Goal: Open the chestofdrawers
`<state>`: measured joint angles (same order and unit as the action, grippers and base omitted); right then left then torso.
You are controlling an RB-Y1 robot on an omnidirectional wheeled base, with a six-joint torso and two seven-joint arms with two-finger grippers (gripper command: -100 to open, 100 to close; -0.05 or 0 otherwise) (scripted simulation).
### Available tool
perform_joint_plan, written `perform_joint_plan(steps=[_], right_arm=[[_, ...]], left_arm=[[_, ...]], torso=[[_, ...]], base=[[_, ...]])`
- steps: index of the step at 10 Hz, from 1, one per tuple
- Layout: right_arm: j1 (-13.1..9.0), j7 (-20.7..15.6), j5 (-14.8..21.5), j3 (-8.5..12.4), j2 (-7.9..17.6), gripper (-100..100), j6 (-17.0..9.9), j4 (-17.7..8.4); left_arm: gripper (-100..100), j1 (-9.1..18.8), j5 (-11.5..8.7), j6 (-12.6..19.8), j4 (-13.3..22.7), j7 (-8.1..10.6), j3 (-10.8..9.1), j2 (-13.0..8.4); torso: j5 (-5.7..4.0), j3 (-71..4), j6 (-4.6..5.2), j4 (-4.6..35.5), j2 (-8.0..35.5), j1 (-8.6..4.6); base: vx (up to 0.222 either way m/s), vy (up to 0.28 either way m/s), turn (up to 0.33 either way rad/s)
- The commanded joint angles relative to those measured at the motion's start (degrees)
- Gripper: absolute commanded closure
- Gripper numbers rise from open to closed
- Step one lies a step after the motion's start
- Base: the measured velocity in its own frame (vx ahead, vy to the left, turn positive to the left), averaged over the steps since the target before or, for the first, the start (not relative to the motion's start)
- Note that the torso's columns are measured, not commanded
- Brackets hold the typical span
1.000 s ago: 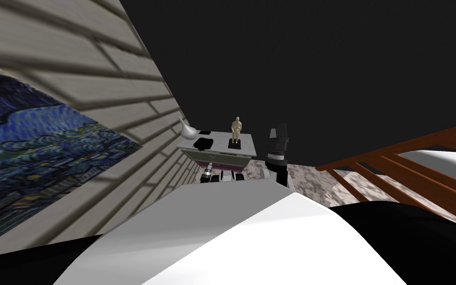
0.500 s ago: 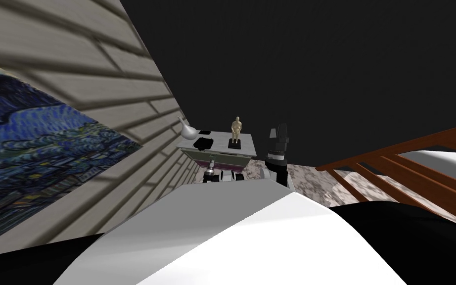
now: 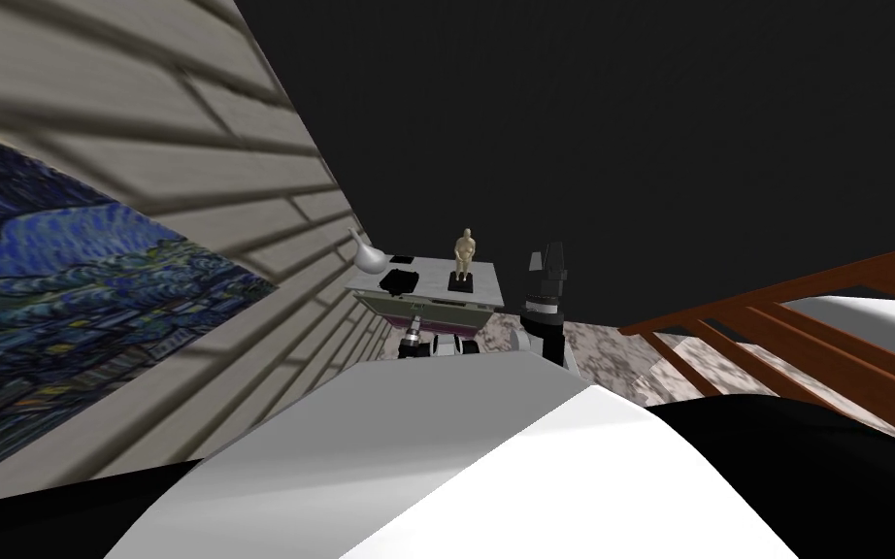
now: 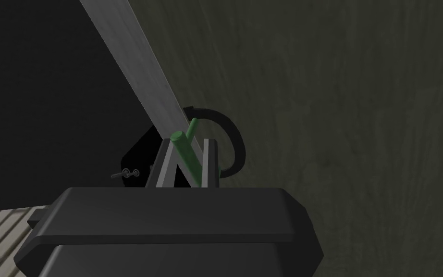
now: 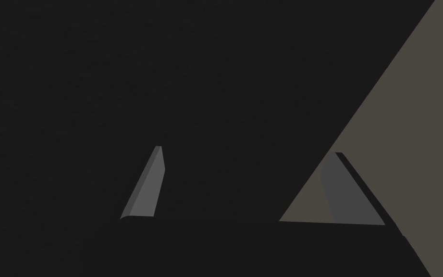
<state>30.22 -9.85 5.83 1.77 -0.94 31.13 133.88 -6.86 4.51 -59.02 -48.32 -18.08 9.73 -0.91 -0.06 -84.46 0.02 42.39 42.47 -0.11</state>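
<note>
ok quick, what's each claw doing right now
Left claw: shut on the green bar.
Right claw: open, holding nothing.

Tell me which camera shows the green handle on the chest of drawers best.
Left wrist view: the green handle sits close up, clamped by the left gripper. In the head view the chest of drawers is small and the handle is too small to tell. The right wrist view faces elsewhere, right gripper open.

- 1 chest of drawers (image 3: 436,275)
- 1 green handle (image 4: 184,151)
- 1 tan statuette (image 3: 463,252)
- 1 white vase (image 3: 370,256)
- 2 black items: larger black item (image 3: 400,281), smaller black item (image 3: 403,260)
- 1 blue painting (image 3: 77,311)
- 2 grippers: left gripper (image 4: 188,142), right gripper (image 5: 248,150)
</note>
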Motion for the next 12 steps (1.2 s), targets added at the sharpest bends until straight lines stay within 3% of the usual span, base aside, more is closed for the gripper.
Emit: perform_joint_plan(steps=[1, 5, 6, 10, 11, 12], right_arm=[[0.0, 0.0, 0.0, 0.0, 0.0, 0, 0.0, 0.0], [-0.02, 0.0, 0.0, 0.0, 0.0, 0, 0.0, 0.0], [-0.02, 0.0, 0.0, 0.0, 0.0, 0, 0.0, 0.0], [-0.02, 0.0, 0.0, 0.0, 0.0, 0, 0.0, -0.01], [-0.02, 0.0, 0.0, 0.0, 0.0, 0, -0.01, -0.01], [-0.02, 0.0, 0.0, 0.0, 0.0, 0, -0.01, -0.01]], left_arm=[[100, 0.42, 0.1, 1.03, -0.8, 0.15, 0.1, 0.02], [100, 1.4, 0.32, 3.52, -2.78, 0.4, 0.28, 0.08], [100, 0.83, 0.32, 3.14, -1.81, 0.38, 0.34, 0.03], [100, 0.49, 0.62, 3.85, -3.85, 0.57, 0.96, -0.08], [-100, 1.06, 0.6, 5.89, -3.98, 0.74, 0.7, -0.03], [-100, 2.12, 0.62, 7.47, -4.56, 0.9, 0.54, 0.1]], torso=[[-0.01, -0.06, -0.01, 0.0, -0.08, 0.01], [-0.08, 0.04, -0.11, 0.22, 0.16, 0.05], [-0.1, 0.08, -0.1, 0.25, 0.26, -0.02], [-0.03, 0.12, 0.0, 0.21, 0.3, -0.02], [-0.06, 0.1, 0.02, 0.27, 0.28, -0.05], [-0.03, -0.07, 0.0, 0.07, -0.1, -0.08]], base=[[-0.117, 0.008, 0.033], [-0.16, 0.033, 0.024], [-0.094, 0.008, 0.009], [-0.185, 0.034, 0.029], [-0.13, 0.028, 0.018], [-0.068, 0.013, 0.026]])
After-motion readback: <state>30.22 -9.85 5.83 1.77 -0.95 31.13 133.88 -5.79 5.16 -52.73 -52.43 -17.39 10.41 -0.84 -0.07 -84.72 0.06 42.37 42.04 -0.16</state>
